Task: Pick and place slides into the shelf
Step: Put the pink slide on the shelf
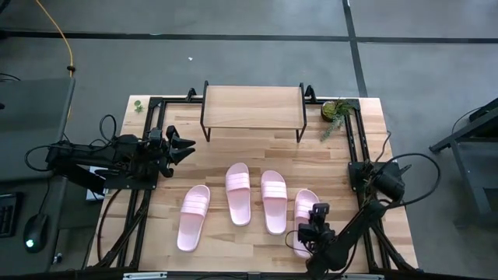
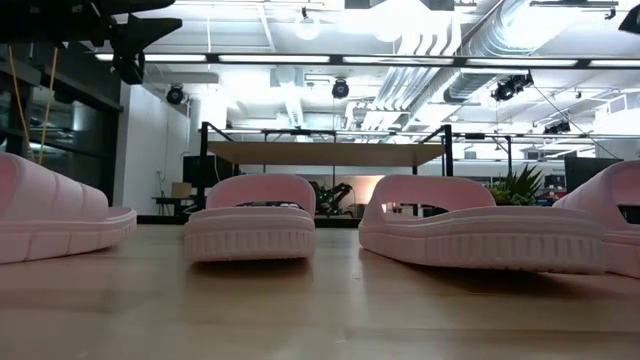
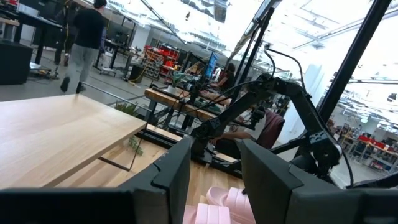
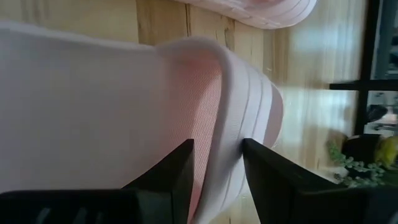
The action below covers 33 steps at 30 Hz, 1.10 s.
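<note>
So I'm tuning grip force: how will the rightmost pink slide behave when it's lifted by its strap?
The slide looks like thick foam, so probably light for its size. The right gripper has a finger either side of the ribbed strap; that arch may flex and squash somewhat. Held there, the sole would likely hang tilted. The ribs should limit slipping.

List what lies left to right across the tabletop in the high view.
left gripper → first slide → second slide → third slide → fourth slide, with the right gripper on it → plant
</note>
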Tool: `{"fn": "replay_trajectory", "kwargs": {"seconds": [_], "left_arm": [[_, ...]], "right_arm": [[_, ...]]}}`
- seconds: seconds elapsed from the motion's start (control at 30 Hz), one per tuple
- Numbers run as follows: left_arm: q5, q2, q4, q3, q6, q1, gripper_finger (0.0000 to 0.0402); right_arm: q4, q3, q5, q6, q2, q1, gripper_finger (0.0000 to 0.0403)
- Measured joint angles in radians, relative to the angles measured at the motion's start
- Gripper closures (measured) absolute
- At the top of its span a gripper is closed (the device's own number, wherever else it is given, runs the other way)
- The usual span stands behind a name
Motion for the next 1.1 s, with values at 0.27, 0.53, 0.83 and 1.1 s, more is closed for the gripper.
{"fn": "replay_trajectory", "kwargs": {"seconds": [0.27,0.53,0.83,1.1], "left_arm": [[-0.026,0.000,0.000,0.000,0.000,0.000,0.0273],[-0.026,0.000,0.000,0.000,0.000,0.000,0.0273],[-0.026,0.000,0.000,0.000,0.000,0.000,0.0273],[-0.027,0.000,0.000,0.000,0.000,0.000,0.0273]], "right_arm": [[-0.047,0.000,0.044,0.058,0.052,0.000,0.0275],[-0.085,0.000,0.049,0.112,0.054,-0.001,0.0275],[-0.079,0.000,0.048,0.114,0.054,0.000,0.0363],[-0.078,0.000,0.048,0.112,0.054,-0.002,0.0385]]}}
